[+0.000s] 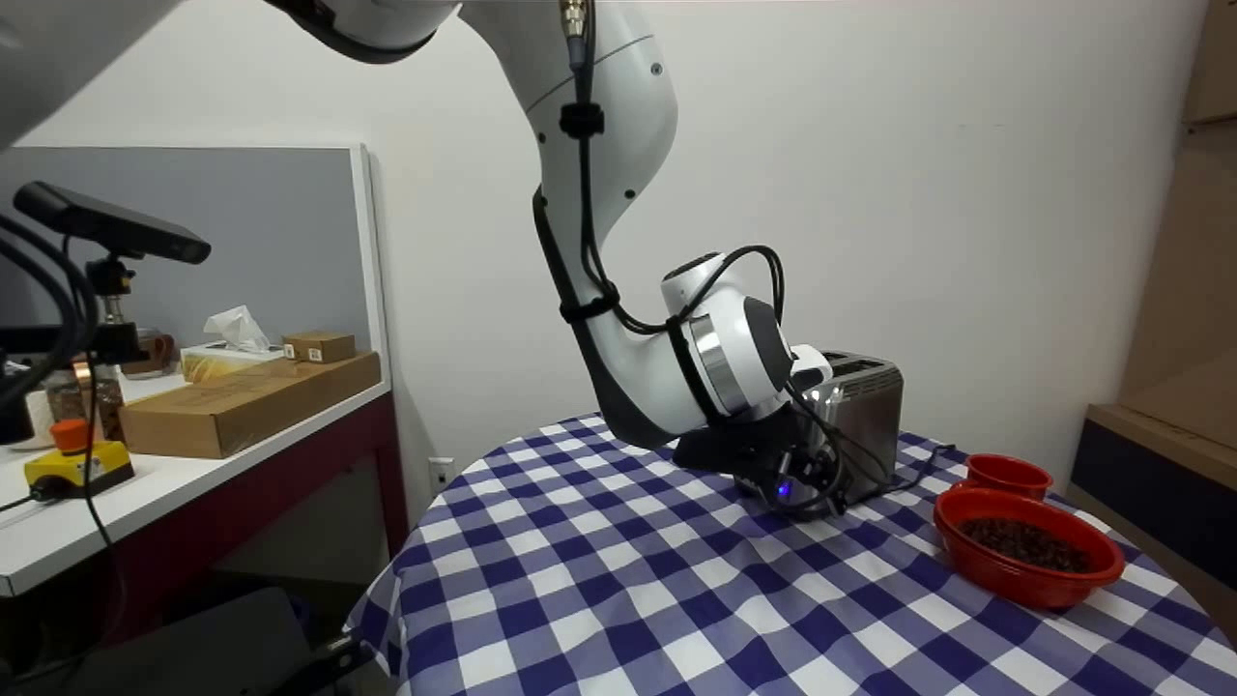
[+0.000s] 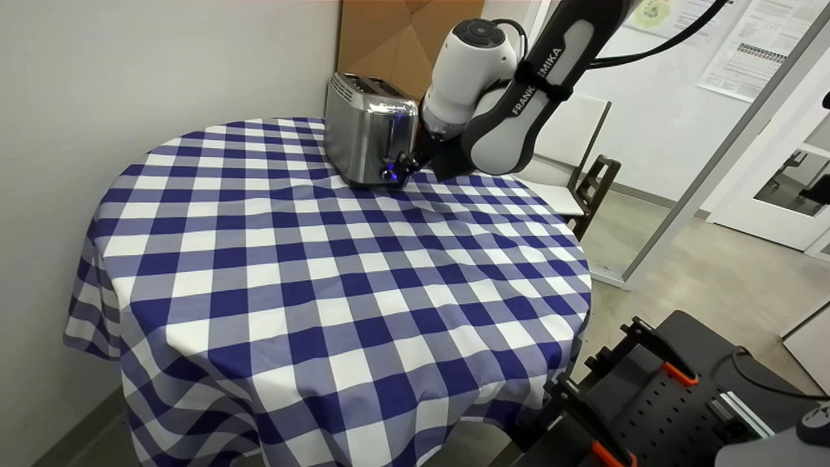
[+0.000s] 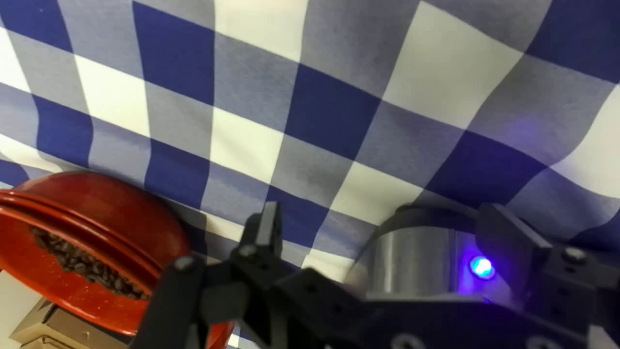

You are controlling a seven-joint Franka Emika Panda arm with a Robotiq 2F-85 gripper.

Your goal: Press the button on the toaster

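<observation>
The silver toaster (image 1: 867,416) stands upright on the checked tablecloth. It also shows in an exterior view (image 2: 353,133) and partly in the wrist view (image 3: 411,261). A button (image 3: 482,267) glows blue low on its end face; the glow also shows in both exterior views (image 1: 784,489) (image 2: 388,174). My gripper (image 3: 387,230) is open and empty, its fingers wide apart across the toaster's end. The right finger in the wrist view overlaps the button's edge; I cannot tell whether it touches. In an exterior view the gripper (image 2: 407,167) is close beside the toaster's lower end.
A red bowl (image 1: 976,556) of dark beans and a red cup (image 1: 1007,474) stand near the toaster. The bowl is at the left of the wrist view (image 3: 111,213). A dark cord (image 1: 918,474) lies beside the toaster. A wall is behind the table.
</observation>
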